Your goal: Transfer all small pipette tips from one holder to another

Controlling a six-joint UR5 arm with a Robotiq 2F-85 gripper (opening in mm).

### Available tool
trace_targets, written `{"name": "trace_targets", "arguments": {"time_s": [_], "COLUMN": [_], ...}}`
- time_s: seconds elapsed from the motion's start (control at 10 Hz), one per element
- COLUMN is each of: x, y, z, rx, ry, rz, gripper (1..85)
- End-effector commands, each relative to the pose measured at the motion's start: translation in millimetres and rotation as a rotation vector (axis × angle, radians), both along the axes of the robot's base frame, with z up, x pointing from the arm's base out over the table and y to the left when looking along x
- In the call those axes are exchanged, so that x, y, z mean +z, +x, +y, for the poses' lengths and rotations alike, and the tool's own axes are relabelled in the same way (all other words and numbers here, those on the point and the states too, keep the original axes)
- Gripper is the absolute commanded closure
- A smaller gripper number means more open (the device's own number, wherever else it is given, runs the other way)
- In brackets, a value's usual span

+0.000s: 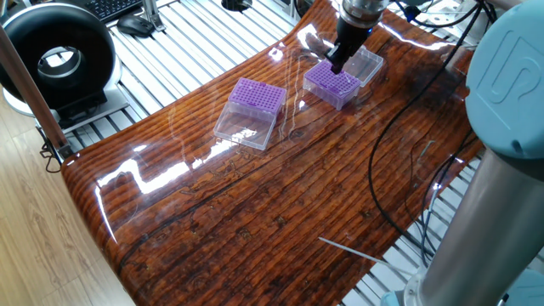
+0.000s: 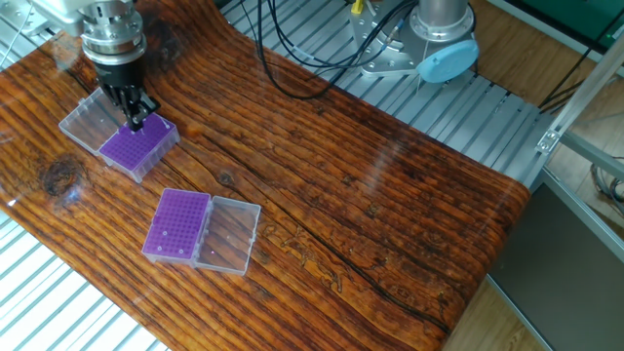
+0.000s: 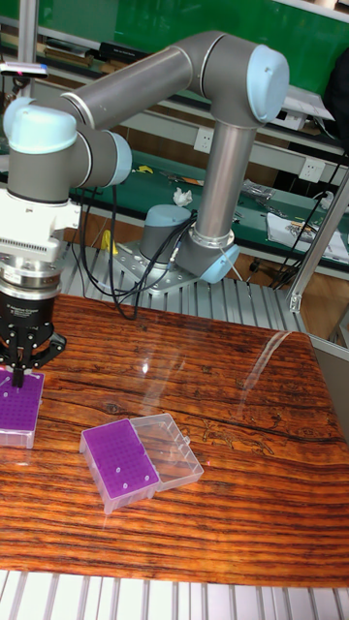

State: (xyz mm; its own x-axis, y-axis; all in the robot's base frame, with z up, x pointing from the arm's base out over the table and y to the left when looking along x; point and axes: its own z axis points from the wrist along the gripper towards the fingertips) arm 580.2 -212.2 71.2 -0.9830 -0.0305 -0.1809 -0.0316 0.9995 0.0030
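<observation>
**Working the tips out of the far rack**

Picking from the far purple box [image 1: 332,84] is the step in hand, by my reading; its top face is a dense grid of mostly empty holes, with only a few small pipette tips [image 2: 136,144] showing as pale dots near the gripper; its clear lid [image 1: 364,63] lies open behind it, hinged flat on the table [image 1: 255,212].

The gripper [image 2: 136,121] stands upright over that box, its dark fingers drawn close together with their ends at the upper edge of the grid; whether a tip is pinched between them cannot be told from any view; the tall view shows the same, fingers [image 3: 18,376] down at the corner of the rack.

To do this well, I judge the lift should go straight up along the tip's own axis, so that neighbours are not dragged; the grip should be light, since such thin cones look easy to crush or skew; the box is loose on polished wood and could slide or lift with a stuck tip.

The near purple box [image 2: 176,225] lies well apart, toward the table's front, its own lid [image 2: 227,235] open beside it; only a few pale dots show on its face, and it looks like the receiving holder; only a few tips seem left to move.

No brand, label or writing can be read on boxes or table, but a UR logo shows on the arm's blue cap.
</observation>
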Motion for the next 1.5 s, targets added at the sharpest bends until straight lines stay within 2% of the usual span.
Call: {"name": "trace_targets", "arguments": {"time_s": [0.0,0.3,0.6,1.4], "x": [0.3,1.9,3.4,2.7], "y": [0.2,0.0,2.0,6.2], "z": [-0.7,1.6,8.3,7.2], "rx": [-0.005,-0.007,-0.013,-0.003], "ry": [0.010,0.013,0.035,0.042], "rz": [-0.008,-0.008,-0.012,-0.025], "gripper": [84.7,84.7,84.7,84.7]}}
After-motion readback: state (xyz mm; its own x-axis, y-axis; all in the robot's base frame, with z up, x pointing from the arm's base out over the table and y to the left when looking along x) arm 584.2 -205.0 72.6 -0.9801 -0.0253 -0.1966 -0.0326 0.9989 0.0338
